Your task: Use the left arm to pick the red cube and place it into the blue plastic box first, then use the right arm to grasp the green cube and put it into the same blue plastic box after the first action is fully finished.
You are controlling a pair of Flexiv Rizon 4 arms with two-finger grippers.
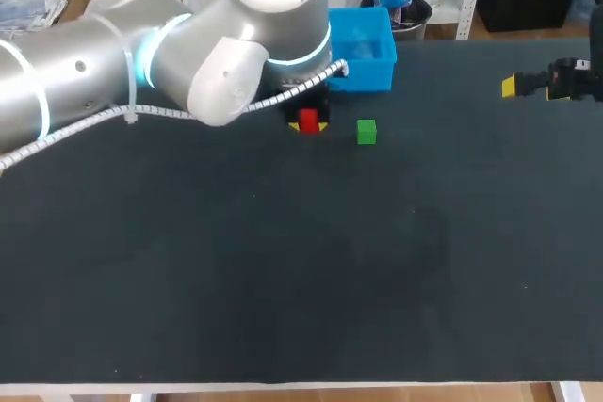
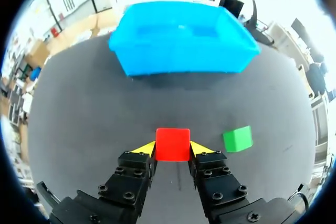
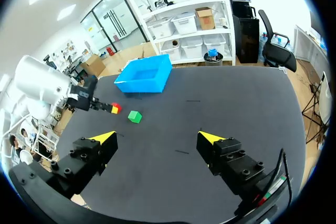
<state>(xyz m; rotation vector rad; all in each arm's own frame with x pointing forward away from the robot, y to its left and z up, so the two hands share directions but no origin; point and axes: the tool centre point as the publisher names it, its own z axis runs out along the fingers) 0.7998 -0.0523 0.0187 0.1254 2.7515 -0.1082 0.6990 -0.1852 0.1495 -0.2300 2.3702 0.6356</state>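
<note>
Because the small red cube (image 2: 172, 144) goes first, the left arm's jaws clench its two sides low over the dark tabletop (image 1: 283, 261), facing the open blue plastic box (image 2: 181, 38). Beside it sits the small green cube (image 2: 237, 138); the right arm's jaws hang released, well apart, presumably awaiting their turn.

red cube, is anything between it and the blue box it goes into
Nothing visible does. Only bare table lies between the red cube and the blue box ahead of it. The green cube sits off to the side, apart from that path.
</note>
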